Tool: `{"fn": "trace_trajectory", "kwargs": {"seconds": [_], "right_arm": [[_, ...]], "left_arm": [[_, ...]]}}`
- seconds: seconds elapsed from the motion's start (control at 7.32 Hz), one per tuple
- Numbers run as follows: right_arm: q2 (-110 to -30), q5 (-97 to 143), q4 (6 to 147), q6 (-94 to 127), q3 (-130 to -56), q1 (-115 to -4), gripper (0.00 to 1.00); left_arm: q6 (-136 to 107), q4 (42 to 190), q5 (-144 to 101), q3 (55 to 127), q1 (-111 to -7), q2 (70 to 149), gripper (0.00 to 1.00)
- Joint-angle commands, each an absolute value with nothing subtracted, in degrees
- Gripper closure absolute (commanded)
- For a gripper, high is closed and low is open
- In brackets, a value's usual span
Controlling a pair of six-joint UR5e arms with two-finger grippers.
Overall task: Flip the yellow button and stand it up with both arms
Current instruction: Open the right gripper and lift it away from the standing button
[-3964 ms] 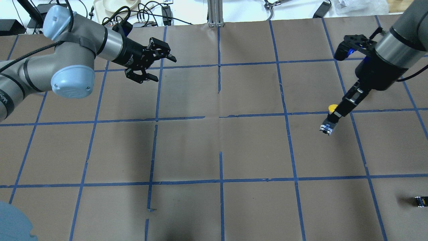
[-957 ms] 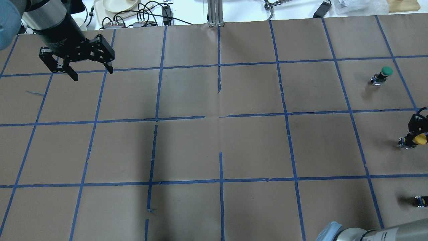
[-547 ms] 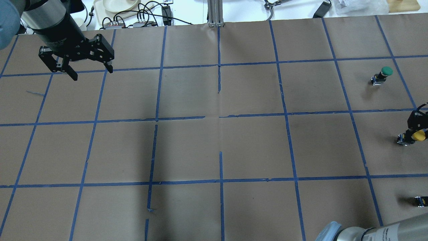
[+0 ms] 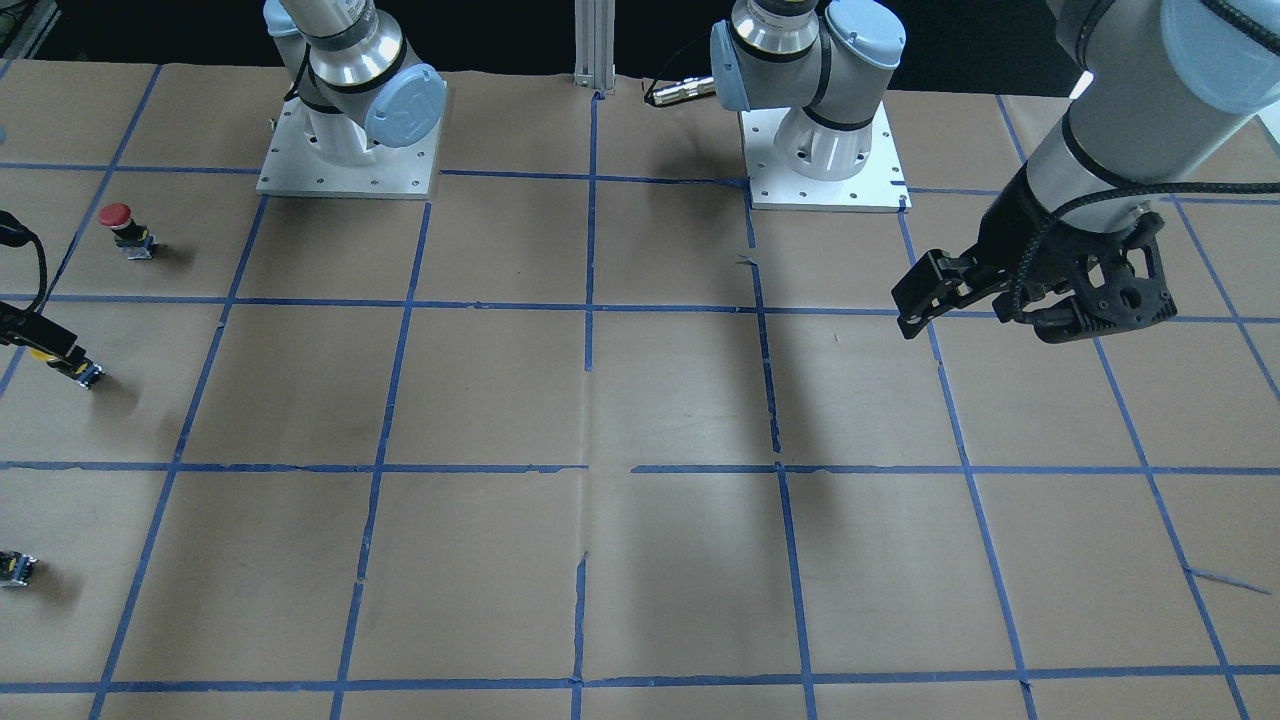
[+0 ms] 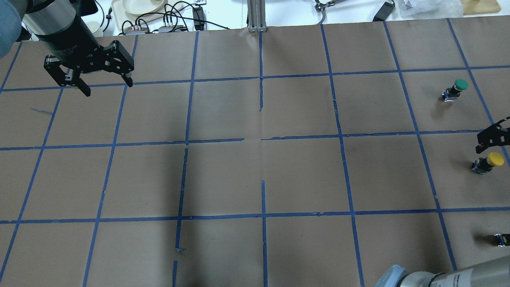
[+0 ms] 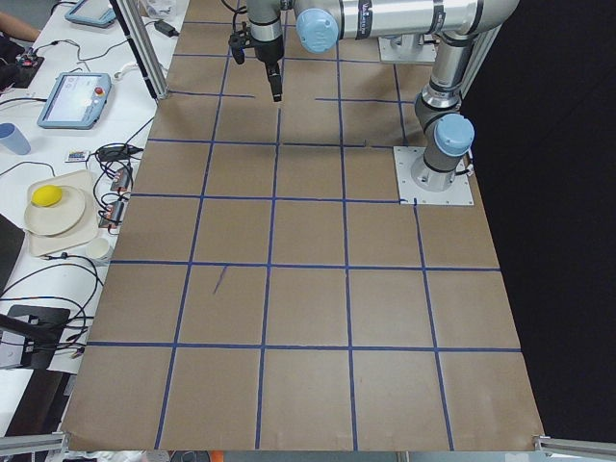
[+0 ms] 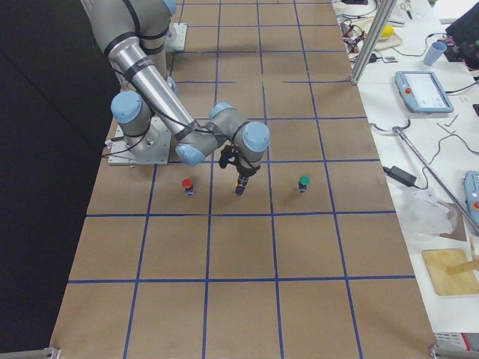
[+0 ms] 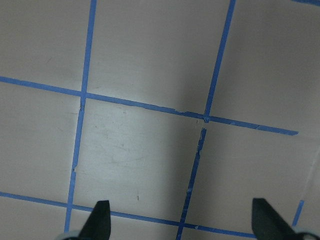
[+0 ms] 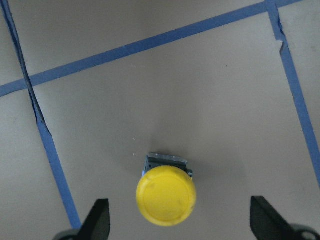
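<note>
The yellow button (image 5: 495,160) stands upright on its blocky base near the table's right edge, cap up. In the right wrist view its cap (image 9: 166,195) faces the camera. My right gripper (image 9: 182,220) is open and empty, hovering just above the button without touching it; only part of it shows at the overhead view's right edge (image 5: 492,138). In the front-facing view the right gripper (image 4: 38,338) partly hides the button (image 4: 86,373). My left gripper (image 5: 107,87) is open and empty, far off at the back left, and also shows in the front-facing view (image 4: 985,325).
A green-capped button (image 5: 458,85) stands behind the yellow one. A red-capped button (image 4: 118,216) stands closer to the robot's base. Only that button's dark lower part (image 5: 500,239) shows at the overhead view's right edge. Blue tape lines grid the brown table (image 5: 263,175).
My right gripper opened, let go of the yellow button and drew back from it; the button stays standing. Four seconds ago it held the button further left. The left gripper rose and moved left.
</note>
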State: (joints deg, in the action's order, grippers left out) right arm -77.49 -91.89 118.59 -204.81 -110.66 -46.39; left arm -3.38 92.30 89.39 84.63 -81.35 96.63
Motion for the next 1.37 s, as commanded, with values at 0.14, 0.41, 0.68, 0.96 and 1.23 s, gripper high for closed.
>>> {"fn": "trace_trajectory", "kwargs": {"seconds": [0.14, 0.41, 0.68, 0.96, 1.23], "right_arm": [[-83.7, -92.7, 116.2, -190.1, -104.2, -53.7, 0.01], [-82.4, -93.1, 98.7, -169.9, -90.8, -61.2, 0.01], [-81.3, -92.5, 91.4, -151.3, -82.7, -67.1, 0.01], [-81.3, -85.3, 88.7, -133.0, -80.9, -73.2, 0.0], [-81.2, -81.7, 91.3, -98.2, -80.4, -78.1, 0.0]], "left_arm": [[-3.3, 92.3, 89.0, 84.4, -81.0, 96.6, 0.0], [-3.3, 92.3, 89.0, 84.4, -81.1, 96.6, 0.0], [-3.3, 92.3, 89.1, 84.4, -81.1, 96.6, 0.0], [-3.3, 92.3, 89.1, 84.4, -81.1, 96.5, 0.0], [-3.4, 92.3, 89.1, 84.4, -81.0, 96.5, 0.0]]}}
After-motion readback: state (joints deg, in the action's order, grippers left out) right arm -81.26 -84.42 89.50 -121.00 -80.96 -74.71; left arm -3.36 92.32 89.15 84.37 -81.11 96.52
